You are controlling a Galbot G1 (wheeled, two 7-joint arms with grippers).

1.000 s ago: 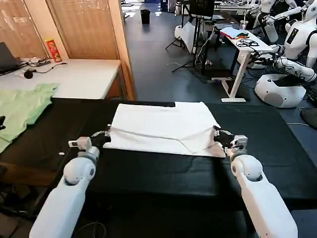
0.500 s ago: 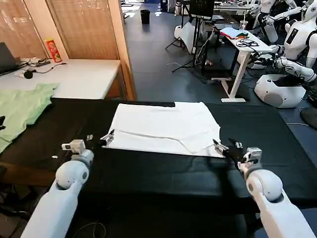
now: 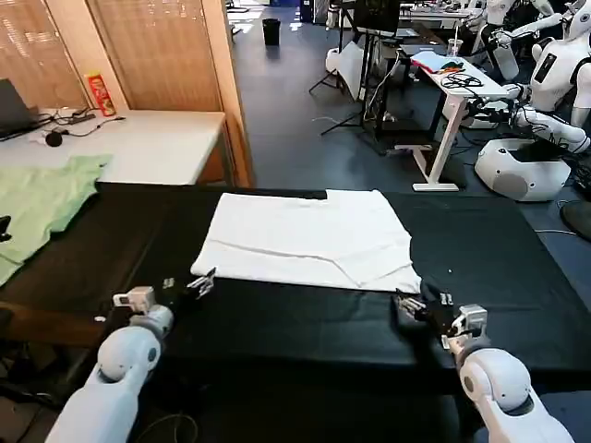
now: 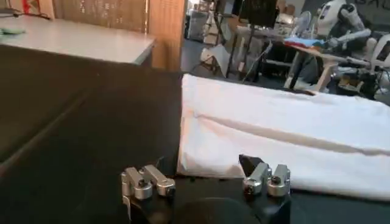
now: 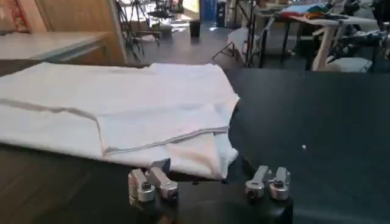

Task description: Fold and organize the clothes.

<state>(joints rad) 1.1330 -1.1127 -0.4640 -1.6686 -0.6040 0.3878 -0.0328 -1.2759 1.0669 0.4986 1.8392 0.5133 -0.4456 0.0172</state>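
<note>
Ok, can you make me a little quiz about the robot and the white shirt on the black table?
1. True or false: the white T-shirt lies folded flat on the black table.
2. Are the left gripper and the right gripper holding the shirt? A) both hold it B) one holds it C) neither, both are open just off its near edge
3. Fill in: the pale green garment lies on the robot's ____ side.

Key: 1 true; 2 C; 3 left.
</note>
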